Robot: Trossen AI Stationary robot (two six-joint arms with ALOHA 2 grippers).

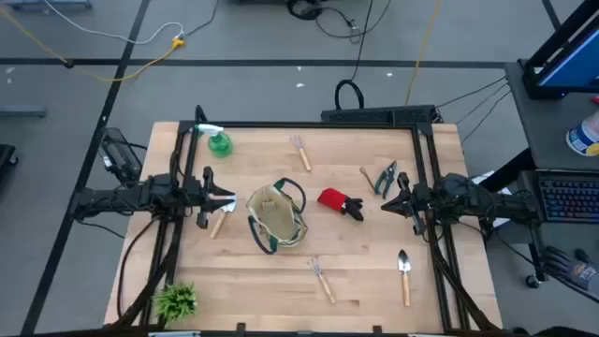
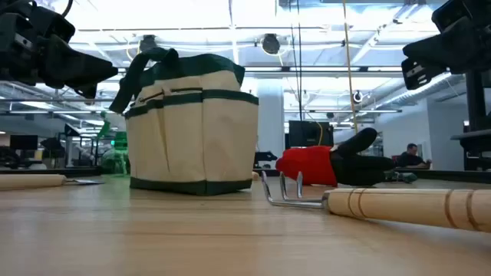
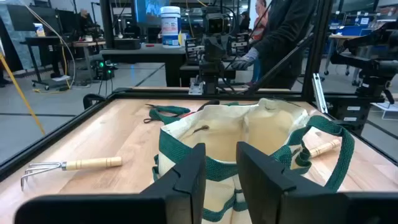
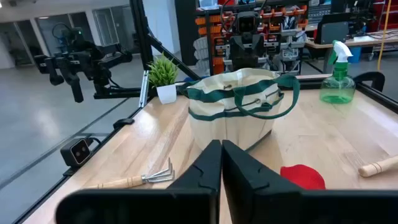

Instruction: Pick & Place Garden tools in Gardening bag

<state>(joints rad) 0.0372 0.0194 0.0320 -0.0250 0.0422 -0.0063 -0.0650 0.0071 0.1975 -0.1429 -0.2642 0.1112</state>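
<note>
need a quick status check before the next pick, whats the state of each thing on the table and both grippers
bag: upright, mouth open, no tool seen inside
gloves: lying flat, right of bag
shears: lying flat, blades slightly apart
spray bottle: standing upright
trowel: lying flat
rake: lying flat in front of bag
plant: upright at table corner
left gripper: slightly open, empty, beside bag
right gripper: shut, empty

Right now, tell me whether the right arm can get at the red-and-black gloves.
Probably yes. The gloves lie in the open between the bag and the right gripper, with nothing between them.
</note>
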